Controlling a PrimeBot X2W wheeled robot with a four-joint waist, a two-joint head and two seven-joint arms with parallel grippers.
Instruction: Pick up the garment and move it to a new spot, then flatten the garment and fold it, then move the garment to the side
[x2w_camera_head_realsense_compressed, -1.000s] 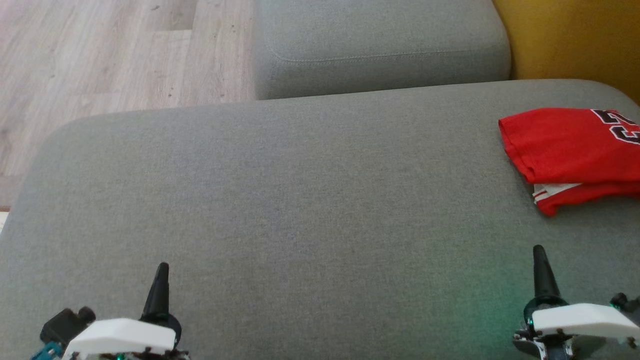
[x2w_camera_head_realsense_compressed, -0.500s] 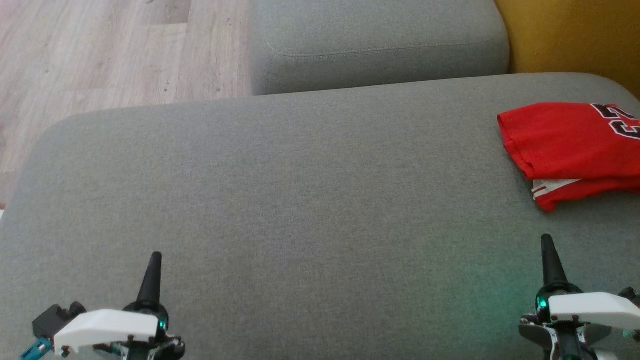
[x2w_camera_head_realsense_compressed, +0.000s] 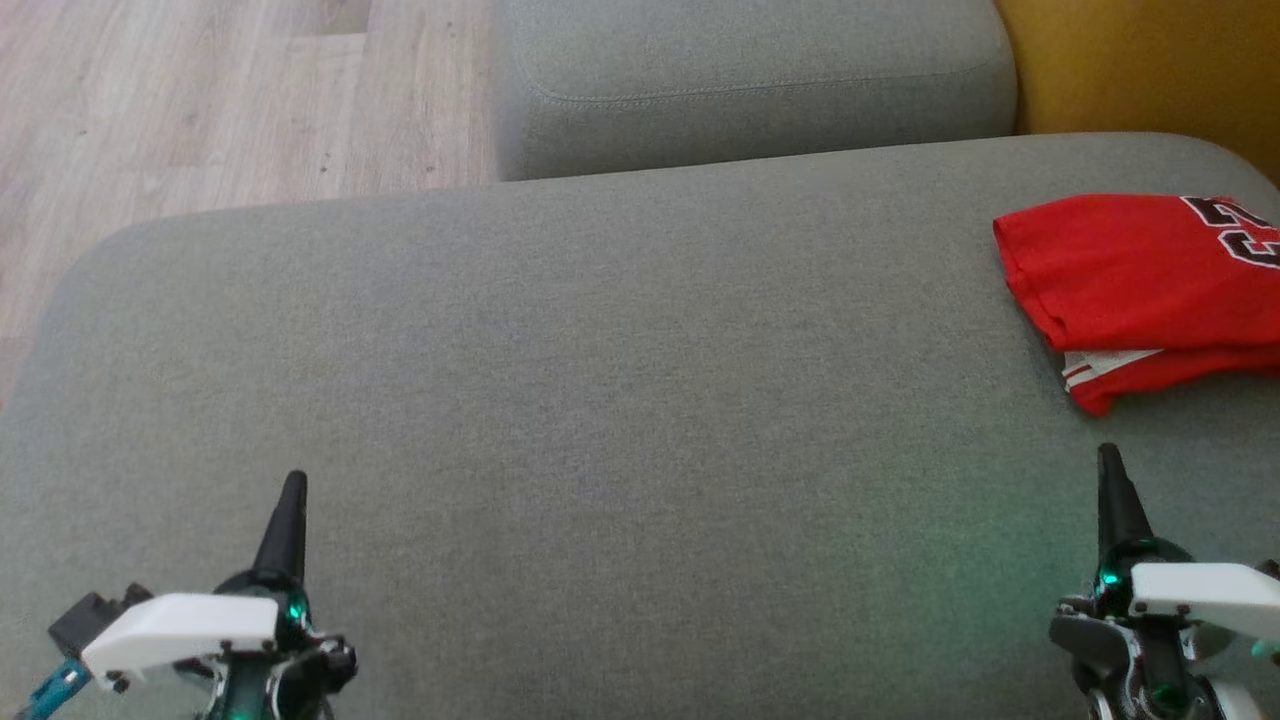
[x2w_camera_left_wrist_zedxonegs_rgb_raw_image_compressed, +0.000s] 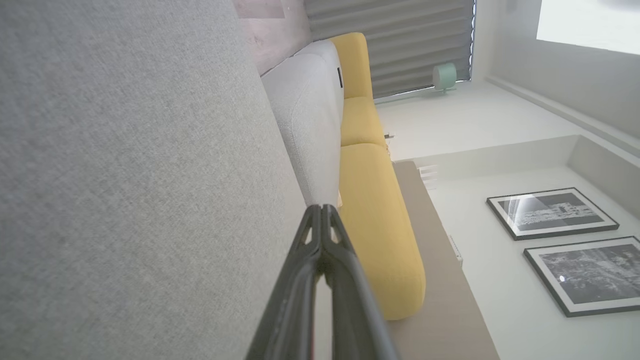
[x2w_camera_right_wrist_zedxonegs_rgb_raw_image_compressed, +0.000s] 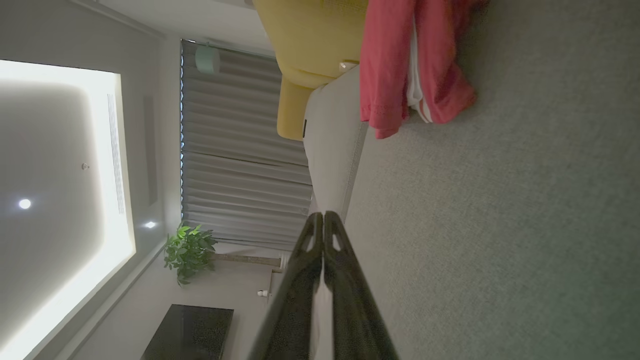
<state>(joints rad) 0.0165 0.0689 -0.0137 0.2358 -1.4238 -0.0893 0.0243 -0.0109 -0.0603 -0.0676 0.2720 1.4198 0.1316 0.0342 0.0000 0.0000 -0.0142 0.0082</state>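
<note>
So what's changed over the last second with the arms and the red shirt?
The head view itself tipped slightly, so the scene sits higher. The left gripper and right gripper, both shut, eased forward and apart. Nothing grabbed or released. The folded red garment stays put on the grey cushion.

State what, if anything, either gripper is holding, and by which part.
Nothing is held: the left gripper and right gripper are shut and empty; the red jersey lies apart on the grey cushion.
</note>
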